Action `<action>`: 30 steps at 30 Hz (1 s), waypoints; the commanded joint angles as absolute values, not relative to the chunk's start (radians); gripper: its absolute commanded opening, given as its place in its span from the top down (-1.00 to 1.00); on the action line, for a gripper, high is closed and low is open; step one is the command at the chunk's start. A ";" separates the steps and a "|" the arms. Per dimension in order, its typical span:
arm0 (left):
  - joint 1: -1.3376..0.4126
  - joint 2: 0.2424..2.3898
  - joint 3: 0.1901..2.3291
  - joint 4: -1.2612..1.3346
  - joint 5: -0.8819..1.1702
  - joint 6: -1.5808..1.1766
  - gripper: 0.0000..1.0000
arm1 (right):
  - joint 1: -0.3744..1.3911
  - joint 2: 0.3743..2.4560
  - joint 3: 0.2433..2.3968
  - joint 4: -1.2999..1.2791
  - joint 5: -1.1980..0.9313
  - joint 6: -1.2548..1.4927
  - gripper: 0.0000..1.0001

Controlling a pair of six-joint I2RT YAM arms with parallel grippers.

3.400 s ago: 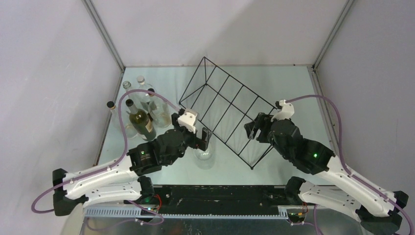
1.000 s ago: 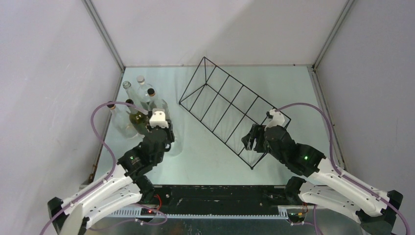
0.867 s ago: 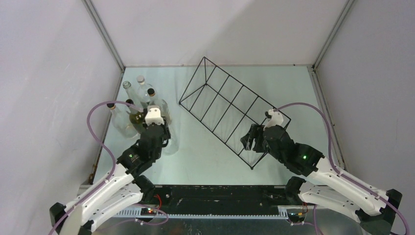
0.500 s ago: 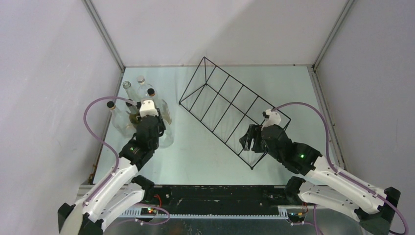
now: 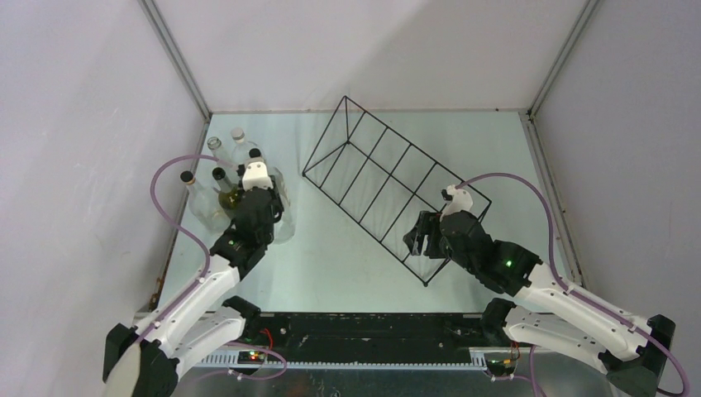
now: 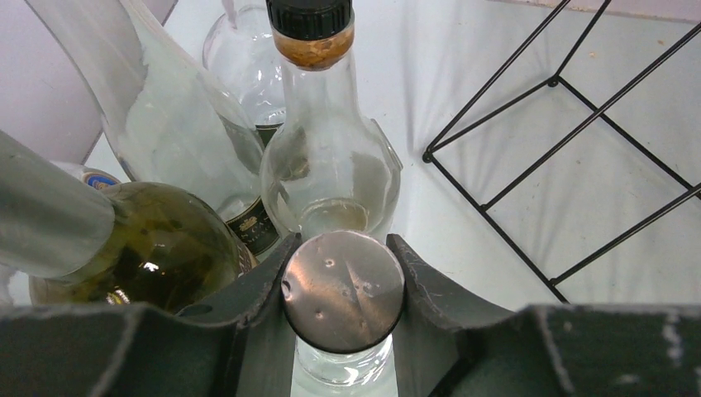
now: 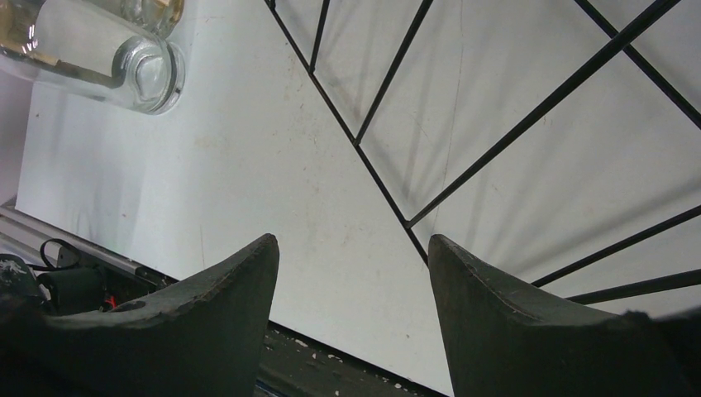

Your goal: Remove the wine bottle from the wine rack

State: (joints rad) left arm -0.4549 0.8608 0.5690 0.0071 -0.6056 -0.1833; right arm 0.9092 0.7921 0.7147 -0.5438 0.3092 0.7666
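The wine rack (image 5: 413, 145) is a black wire frame lying diagonally across the middle of the table, with no bottle in it. My left gripper (image 5: 266, 213) is shut on the neck of a clear wine bottle (image 5: 283, 225) with a silver cap (image 6: 343, 289). The bottle is upright, left of the rack, right beside the other bottles. In the left wrist view both fingers (image 6: 273, 269) press the cap's sides, and rack wires (image 6: 496, 79) show at the right. My right gripper (image 5: 420, 236) is open at the rack's near right end, with a wire (image 7: 529, 125) just beyond its fingertips (image 7: 256, 256).
Several more bottles stand at the table's left side. Among them are a dark green one (image 6: 157, 248) and a clear one with a black cap (image 6: 331, 165), directly ahead of my left gripper. The left wall (image 5: 99, 165) is close behind them.
My left gripper has carried the clear bottle leftward and back, away from the rack, up against the group of bottles. My right gripper has moved down a little.
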 commanded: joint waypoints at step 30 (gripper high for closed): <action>-0.446 0.407 0.709 -0.503 -0.462 -0.371 -1.00 | 0.907 0.683 0.713 -0.583 0.332 0.727 -0.44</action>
State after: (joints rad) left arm -0.4511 0.4576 0.7254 -0.3405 -0.4828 -0.3000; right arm 0.9092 0.7204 0.7147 -0.5701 0.3023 0.7479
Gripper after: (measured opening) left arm 0.996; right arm 0.702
